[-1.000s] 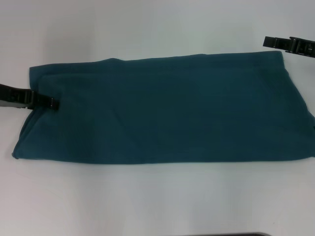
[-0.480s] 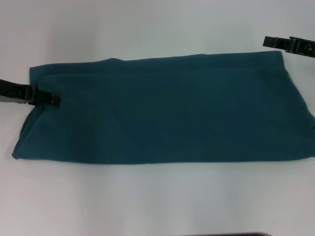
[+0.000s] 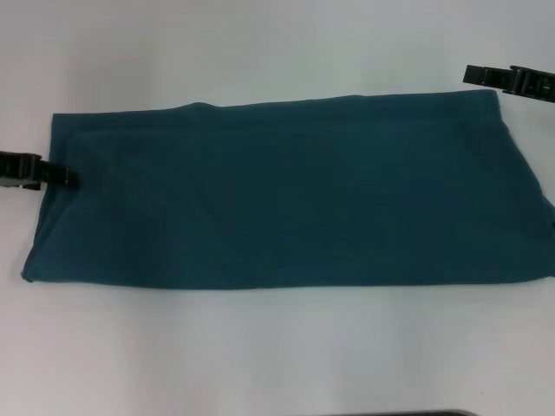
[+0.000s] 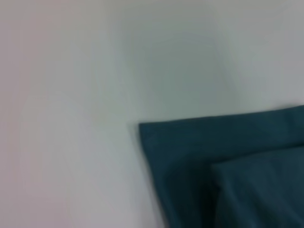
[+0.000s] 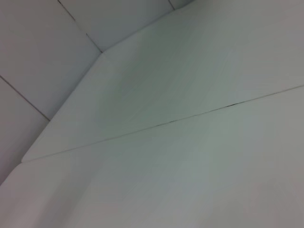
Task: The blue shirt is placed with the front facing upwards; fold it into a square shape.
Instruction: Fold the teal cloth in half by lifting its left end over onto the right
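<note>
I find no text, label, brand, number or sign to read anywhere in my views. The blue shirt [image 3: 286, 195] shows only plain teal cloth, and the desk [image 3: 277, 364] under it is bare white.

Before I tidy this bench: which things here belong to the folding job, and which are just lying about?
Belongs to the job:
- dark teal-blue cotton shirt, folded into a long band
- left gripper, at the shirt's left edge
- right gripper, off its far right corner

Just lying about:
- nothing else on the white table
</note>
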You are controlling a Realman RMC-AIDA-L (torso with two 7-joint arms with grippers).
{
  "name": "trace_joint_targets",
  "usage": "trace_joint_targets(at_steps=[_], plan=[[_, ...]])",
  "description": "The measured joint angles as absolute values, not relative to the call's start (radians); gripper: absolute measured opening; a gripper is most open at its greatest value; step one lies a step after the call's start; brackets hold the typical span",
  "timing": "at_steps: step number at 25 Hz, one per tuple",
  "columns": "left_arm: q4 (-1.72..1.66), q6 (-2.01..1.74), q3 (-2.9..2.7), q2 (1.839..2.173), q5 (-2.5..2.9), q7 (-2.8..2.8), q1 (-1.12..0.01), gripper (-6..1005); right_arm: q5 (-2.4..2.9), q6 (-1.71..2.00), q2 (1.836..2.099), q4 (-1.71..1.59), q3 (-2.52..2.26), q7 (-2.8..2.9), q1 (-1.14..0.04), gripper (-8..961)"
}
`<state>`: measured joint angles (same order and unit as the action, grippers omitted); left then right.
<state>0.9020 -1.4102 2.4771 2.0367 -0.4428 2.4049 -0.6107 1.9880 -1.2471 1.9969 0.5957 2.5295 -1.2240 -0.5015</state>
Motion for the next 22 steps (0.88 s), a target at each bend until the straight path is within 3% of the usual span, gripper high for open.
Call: trace_joint_targets(at_steps=[22], plan=[[0.899,-1.432,2.456,2.048,-0.441,2.395,-0.617,652,1.988,-1.250,1.997,0.597,2.529,-1.224,-0.502,170]])
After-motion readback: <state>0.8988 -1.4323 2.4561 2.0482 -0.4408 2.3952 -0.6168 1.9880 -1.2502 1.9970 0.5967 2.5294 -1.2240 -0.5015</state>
